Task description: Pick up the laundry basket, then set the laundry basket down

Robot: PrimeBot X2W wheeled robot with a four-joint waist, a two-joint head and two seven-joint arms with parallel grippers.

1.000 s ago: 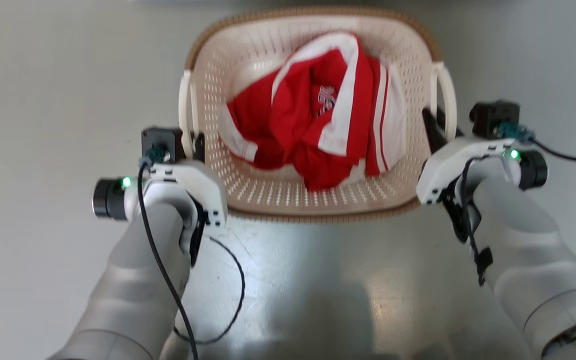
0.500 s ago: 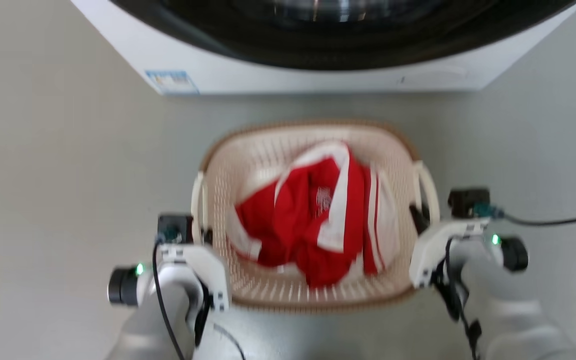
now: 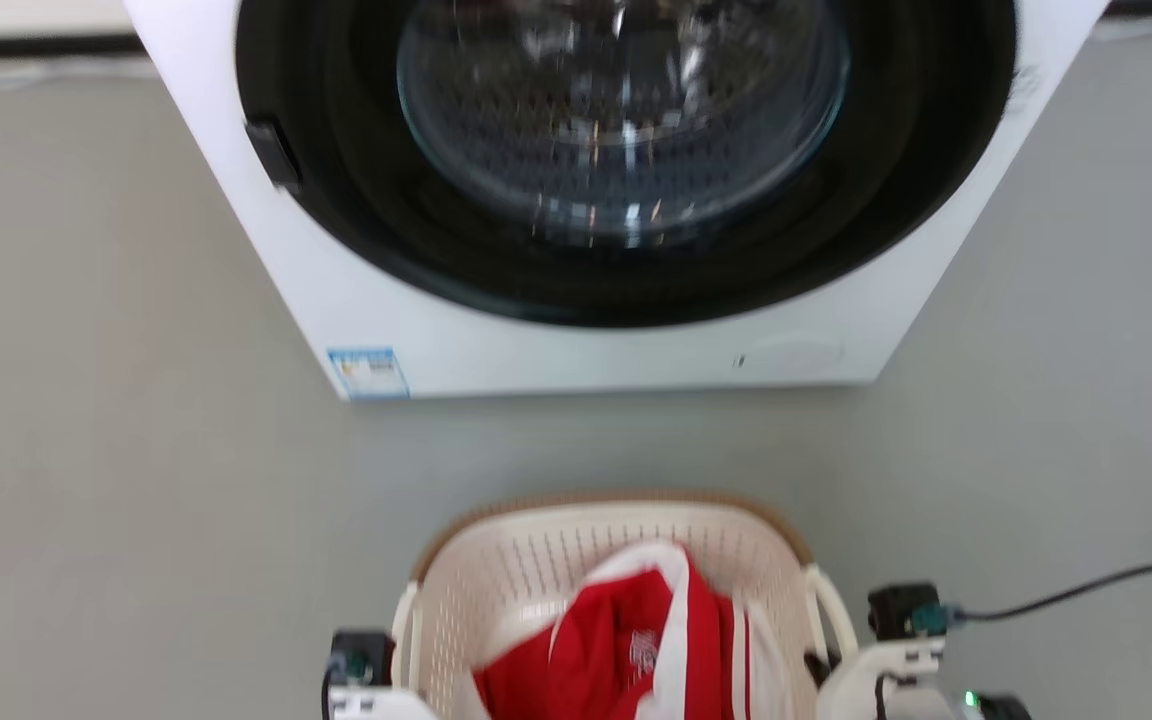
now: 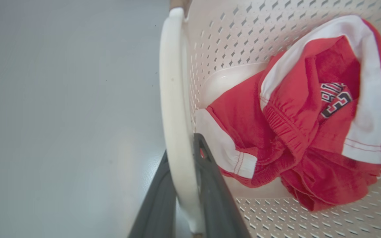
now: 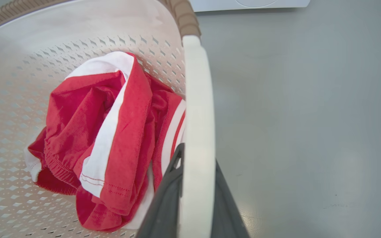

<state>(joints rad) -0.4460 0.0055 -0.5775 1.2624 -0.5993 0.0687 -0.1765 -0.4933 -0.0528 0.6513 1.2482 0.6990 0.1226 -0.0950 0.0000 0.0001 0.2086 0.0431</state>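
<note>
While both handles are clamped, item: laundry basket (image 3: 536, 570), bottom centre of head view, below washer (image 3: 576, 340).
Left gripper (image 4: 180, 148): clamped on left handle (image 4: 174, 99).
Right gripper (image 5: 197, 155): clamped on right handle (image 5: 197, 99).
Handling: raise both sides evenly, level, so red garment (image 4: 293, 132) cannot spill.
Writing: garment print folded, washer sticker (image 3: 368, 372) blurred; neither readable.

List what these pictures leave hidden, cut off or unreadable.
- Head view: the bottom edge cuts off the laundry basket's near half.
- Head view: the washer label is too blurred to read.
- Left wrist view: folds of the red garment hide some lettering.
- Wrist views: the basket's walls hide its underside.
</note>
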